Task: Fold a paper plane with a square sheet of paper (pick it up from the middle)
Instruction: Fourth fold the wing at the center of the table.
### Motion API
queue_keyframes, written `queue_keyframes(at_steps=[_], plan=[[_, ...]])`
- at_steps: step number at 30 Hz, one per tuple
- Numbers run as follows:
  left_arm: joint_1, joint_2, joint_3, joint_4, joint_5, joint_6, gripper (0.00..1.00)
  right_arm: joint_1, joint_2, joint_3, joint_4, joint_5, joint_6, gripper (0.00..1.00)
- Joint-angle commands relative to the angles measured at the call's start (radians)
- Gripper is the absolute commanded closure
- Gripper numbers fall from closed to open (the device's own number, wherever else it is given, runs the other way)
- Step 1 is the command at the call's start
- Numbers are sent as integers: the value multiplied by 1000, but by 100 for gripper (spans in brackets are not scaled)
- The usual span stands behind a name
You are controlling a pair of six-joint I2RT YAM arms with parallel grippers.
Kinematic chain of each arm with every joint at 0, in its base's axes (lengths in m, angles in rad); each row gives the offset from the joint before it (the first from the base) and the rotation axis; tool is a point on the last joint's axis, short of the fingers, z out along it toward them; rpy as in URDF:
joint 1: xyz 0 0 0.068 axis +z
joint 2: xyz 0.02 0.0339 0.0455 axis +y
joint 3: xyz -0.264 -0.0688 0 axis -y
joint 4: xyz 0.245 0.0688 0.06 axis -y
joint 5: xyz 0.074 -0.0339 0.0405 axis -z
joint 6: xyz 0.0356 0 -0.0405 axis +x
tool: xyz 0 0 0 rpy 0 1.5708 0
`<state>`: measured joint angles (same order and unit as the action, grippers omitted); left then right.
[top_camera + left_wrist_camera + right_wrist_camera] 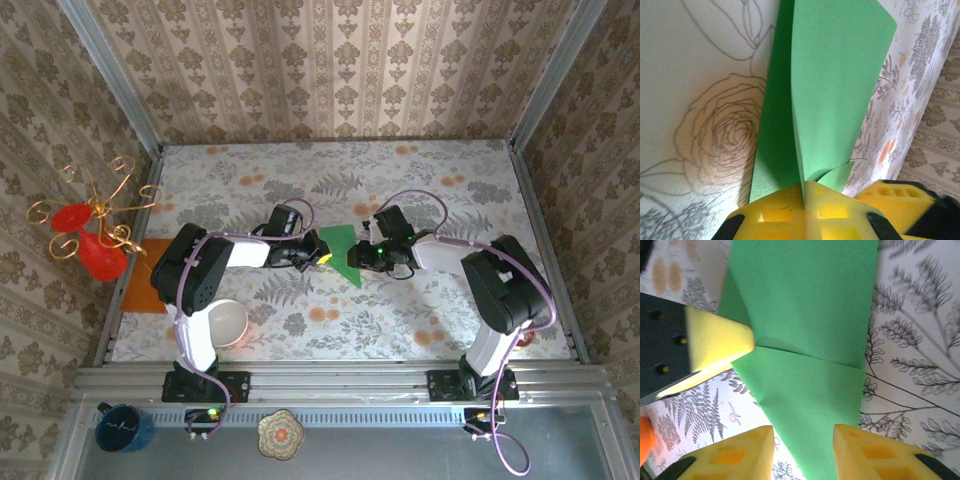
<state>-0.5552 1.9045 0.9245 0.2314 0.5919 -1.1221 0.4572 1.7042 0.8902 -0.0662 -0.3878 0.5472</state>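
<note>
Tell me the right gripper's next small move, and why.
Probably close the right gripper on the green paper. Its fingers stand open with the paper's narrow end between them, while the left gripper is shut on another part, so a second grip would steady it for folding.

Floral-print surface. Flat orange sheet at left edge. White bowl near-left. Gold wire ornament with red pieces by left wall. Blue mug, round patterned coaster on near ledge.
</note>
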Motion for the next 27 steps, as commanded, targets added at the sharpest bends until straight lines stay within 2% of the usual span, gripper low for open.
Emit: queue_keyframes(at_steps=[1, 6, 9, 16, 27], plan=[[0, -80, 14, -79, -59, 27, 97, 25, -113, -37, -51, 152, -91, 61], [-24, -130, 42, -189, -148, 22, 97, 144, -223, -102, -69, 418, -158, 60], [-40, -136, 64, -224, -172, 9, 97, 223, -231, -107, -63, 525, -178, 59], [-60, -122, 116, -263, -188, -11, 97, 341, -114, -28, -80, 624, -195, 57], [-64, -119, 130, -283, -191, -30, 97, 374, 5, 46, -106, 695, -150, 59]])
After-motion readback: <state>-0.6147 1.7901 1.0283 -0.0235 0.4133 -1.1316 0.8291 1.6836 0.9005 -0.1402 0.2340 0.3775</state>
